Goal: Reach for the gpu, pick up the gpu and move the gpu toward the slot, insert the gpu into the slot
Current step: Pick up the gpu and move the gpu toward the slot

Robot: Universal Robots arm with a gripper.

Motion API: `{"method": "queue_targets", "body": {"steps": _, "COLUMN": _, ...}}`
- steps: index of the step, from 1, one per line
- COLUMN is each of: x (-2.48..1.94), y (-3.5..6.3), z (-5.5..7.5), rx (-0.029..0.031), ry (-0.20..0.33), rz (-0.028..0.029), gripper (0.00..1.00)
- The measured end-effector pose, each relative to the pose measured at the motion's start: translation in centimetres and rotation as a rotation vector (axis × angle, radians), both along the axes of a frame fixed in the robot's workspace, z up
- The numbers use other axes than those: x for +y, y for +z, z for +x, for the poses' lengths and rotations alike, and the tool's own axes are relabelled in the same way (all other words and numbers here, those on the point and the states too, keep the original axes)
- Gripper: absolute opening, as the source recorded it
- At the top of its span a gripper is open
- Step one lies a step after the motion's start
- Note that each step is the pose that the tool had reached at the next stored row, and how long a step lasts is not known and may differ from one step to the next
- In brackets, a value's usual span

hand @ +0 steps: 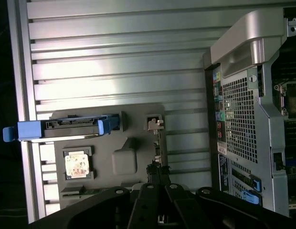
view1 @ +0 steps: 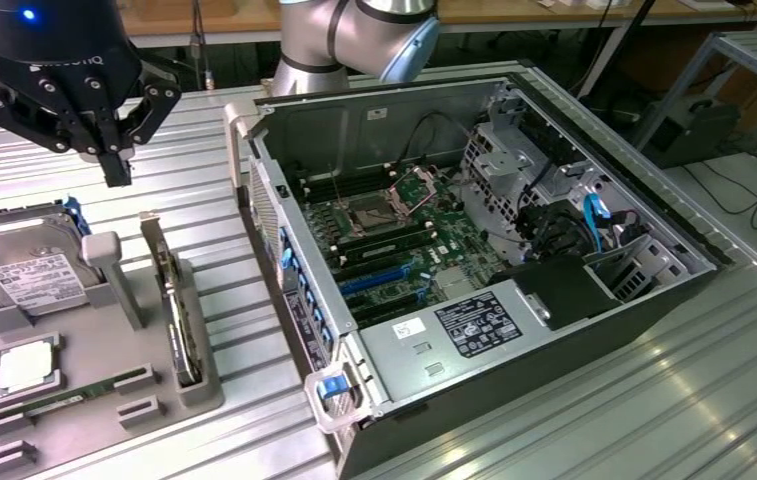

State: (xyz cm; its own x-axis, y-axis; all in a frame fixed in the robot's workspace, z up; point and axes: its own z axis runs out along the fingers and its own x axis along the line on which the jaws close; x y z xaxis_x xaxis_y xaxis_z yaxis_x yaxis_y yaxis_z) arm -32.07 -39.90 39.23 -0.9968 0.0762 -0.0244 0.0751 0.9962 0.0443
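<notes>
One black, angular gripper [view1: 117, 178] hung over the ribbed table, its fingers drawn together into a single narrow tip with nothing between them. Its upper body was cut off by the frame edge in the exterior view. In the wrist view the gripper [hand: 156, 169] showed as dark linkages converging on that same tip.

The gpu [view1: 173, 305], a thin dark circuit card, stood on edge in a slot of the matte grey moulded holder tray [view1: 98, 440], below the gripper and not touched by it. It was seen edge-on, so its fan face was hidden. What showed was the slim edge and the silver metal end bracket, as in the wrist view [hand: 157, 143].

The slot [view1: 381, 275], a long narrow blue plastic strip, lay on the green motherboard deep inside the open grey steel computer case [view1: 351, 130], partly masked by cables and neighbouring connectors.

Also on the tray were a boxy silver hard drive [view1: 29, 278] with a white label, a square silver processor chip [view1: 25, 366] and a slim green memory stick [view1: 82, 394], half sunk in its groove. The brushed aluminium table [view1: 645, 400] had long parallel ridges.
</notes>
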Motion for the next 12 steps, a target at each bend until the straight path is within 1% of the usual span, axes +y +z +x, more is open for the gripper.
{"method": "queue_targets", "body": {"steps": 10, "x": 0.00, "y": 0.00, "z": 0.00, "rx": -0.0001, "ry": 0.000, "rz": 0.0000, "gripper": 0.11}}
{"method": "queue_targets", "body": {"steps": 11, "x": 0.00, "y": 0.00, "z": 0.00, "rx": 0.0000, "ry": 0.000, "rz": 0.0000, "gripper": 0.11}}
{"method": "queue_targets", "body": {"steps": 12, "x": 0.00, "y": 0.00, "z": 0.00, "rx": 0.0000, "ry": 0.000, "rz": 0.0000, "gripper": 0.17}}
